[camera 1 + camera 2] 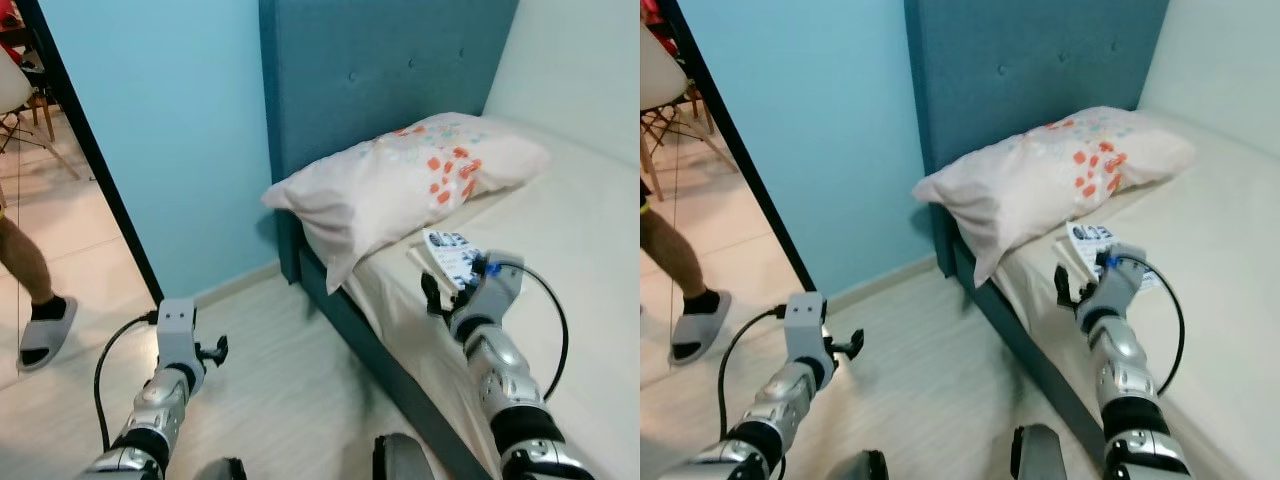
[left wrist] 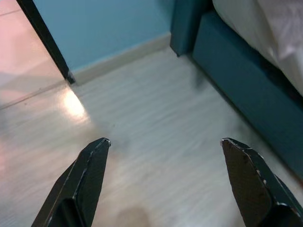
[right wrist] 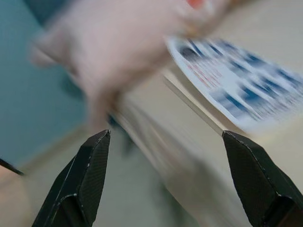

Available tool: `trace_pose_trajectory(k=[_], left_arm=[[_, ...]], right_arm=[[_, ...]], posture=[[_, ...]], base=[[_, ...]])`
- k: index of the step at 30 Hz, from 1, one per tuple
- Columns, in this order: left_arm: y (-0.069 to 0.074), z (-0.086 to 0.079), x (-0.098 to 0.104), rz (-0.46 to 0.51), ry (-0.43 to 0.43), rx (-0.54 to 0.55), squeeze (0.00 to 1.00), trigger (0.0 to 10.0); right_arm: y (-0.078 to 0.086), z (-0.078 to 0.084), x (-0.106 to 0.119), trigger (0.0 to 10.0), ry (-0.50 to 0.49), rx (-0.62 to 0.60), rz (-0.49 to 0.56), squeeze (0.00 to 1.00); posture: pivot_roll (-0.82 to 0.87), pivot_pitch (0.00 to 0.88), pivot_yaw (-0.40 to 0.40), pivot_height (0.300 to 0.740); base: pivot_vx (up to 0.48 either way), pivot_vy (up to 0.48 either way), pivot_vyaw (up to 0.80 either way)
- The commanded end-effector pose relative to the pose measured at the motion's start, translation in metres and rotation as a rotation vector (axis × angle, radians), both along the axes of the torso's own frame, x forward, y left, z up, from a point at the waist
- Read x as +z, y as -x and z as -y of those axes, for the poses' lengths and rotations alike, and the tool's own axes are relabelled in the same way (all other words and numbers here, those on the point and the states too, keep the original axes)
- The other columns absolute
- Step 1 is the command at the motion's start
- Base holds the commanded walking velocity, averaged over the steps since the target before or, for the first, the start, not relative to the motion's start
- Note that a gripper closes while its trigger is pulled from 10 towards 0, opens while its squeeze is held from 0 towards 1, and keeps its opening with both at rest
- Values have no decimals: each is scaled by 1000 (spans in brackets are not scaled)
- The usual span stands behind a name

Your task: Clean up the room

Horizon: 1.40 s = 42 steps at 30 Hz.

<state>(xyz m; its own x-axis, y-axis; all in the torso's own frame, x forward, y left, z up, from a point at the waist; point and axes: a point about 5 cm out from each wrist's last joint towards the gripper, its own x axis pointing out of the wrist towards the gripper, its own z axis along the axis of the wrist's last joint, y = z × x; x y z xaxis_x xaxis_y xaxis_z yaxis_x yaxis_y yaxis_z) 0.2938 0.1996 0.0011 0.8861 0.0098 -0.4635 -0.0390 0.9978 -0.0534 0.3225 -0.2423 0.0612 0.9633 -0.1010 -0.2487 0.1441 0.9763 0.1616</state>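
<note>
— Hovering low over pale floor (image 2: 156, 142): left gripper (image 2: 165, 146), fingers spread wide, nothing between. And right?

— Right gripper (image 3: 165, 137) at bed (image 1: 590, 240) edge, fingers equally apart, just short of booklet (image 1: 452, 252). Flat on mattress, tucked beside pillow (image 1: 400, 180). Beyond, headboard (image 1: 380, 70).

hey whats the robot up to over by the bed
The robot stands at the side of a bed with a teal headboard. Its right gripper, fingers open, is raised at the mattress edge, pointing toward a printed booklet that lies flat on the sheet just below a floral pillow; it holds nothing. The left gripper is open too, over the pale wood floor beside the bed. A person's leg in a grey slipper shows at the doorway.
</note>
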Motion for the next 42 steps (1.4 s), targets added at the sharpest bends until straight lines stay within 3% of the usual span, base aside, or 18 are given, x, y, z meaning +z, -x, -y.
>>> trace_pose_trajectory(k=[1,3,4,5,6,7,8,10,11,13,15,18,19,21,24,27,34,42], left_arm=[[17,-9,-16,-87,-23,24,0,10000],[39,-16,-34,-180,-24,61,0,10000],[39,-16,-34,-180,-24,61,0,10000],[52,-19,-44,-237,-32,73,0,10000],[52,-19,-44,-237,-32,73,0,10000],[67,-21,-54,-295,-39,83,0,10000],[67,-21,-54,-295,-39,83,0,10000],[91,-21,-68,-379,-52,81,0,10000],[91,-21,-68,-379,-52,81,0,10000],[105,-19,-76,-426,-62,59,0,10000],[105,-19,-76,-426,-62,59,0,10000],[117,-11,-84,-474,-70,-5,0,10000],[117,-11,-84,-474,-70,-5,0,10000],[117,-8,-84,-476,-73,-24,0,10000],[116,-7,-84,-475,-73,-25,0,10000],[113,-4,-83,-469,-81,-61,0,10000],[112,2,-84,-476,-93,-106,0,10000],[112,8,-84,-477,-81,-136,0,10000]], right_arm=[[15,3,-23,10000,21,-10,-100,0],[45,11,-57,10000,29,-52,-252,0],[45,11,-57,10000,29,-52,-252,0],[65,14,-75,10000,18,-83,-336,0],[65,14,-75,10000,18,-83,-336,0],[87,16,-93,10000,8,-113,-418,0],[87,16,-93,10000,8,-113,-418,0],[122,15,-117,10000,-4,-153,-546,0],[122,15,-117,10000,-4,-153,-546,0],[144,13,-130,10000,-18,-170,-617,0],[144,13,-130,10000,-18,-170,-617,0],[195,7,-155,10000,-42,-193,-807,0],[195,7,-155,10000,-42,-193,-807,0],[217,4,-163,10000,-46,-192,-899,0],[221,4,-164,10000,-43,-190,-916,0],[234,15,-164,10000,-30,-196,-941,0],[241,31,-160,10000,-16,-220,-943,0],[251,24,-164,10000,-11,-213,-971,0]], posture=[[37,0,13,607],[33,0,15,617],[33,0,15,617],[27,0,17,622],[27,0,17,622],[20,0,19,627],[20,0,19,627],[20,0,19,637],[20,0,19,637],[3,0,26,646],[3,0,26,646],[-3,0,12,661],[-3,0,12,661],[1,0,4,671],[1,0,4,676],[-5,0,7,690],[-35,0,30,715],[-35,0,28,739]], base=[[0,0,0],[0,0,0],[0,0,0],[0,0,0],[0,0,0],[0,0,0],[0,0,0],[0,0,0],[0,0,0],[0,0,0],[0,0,0],[0,0,0],[0,0,0],[0,0,0],[0,0,0],[0,0,0],[0,0,0],[0,0,0]])
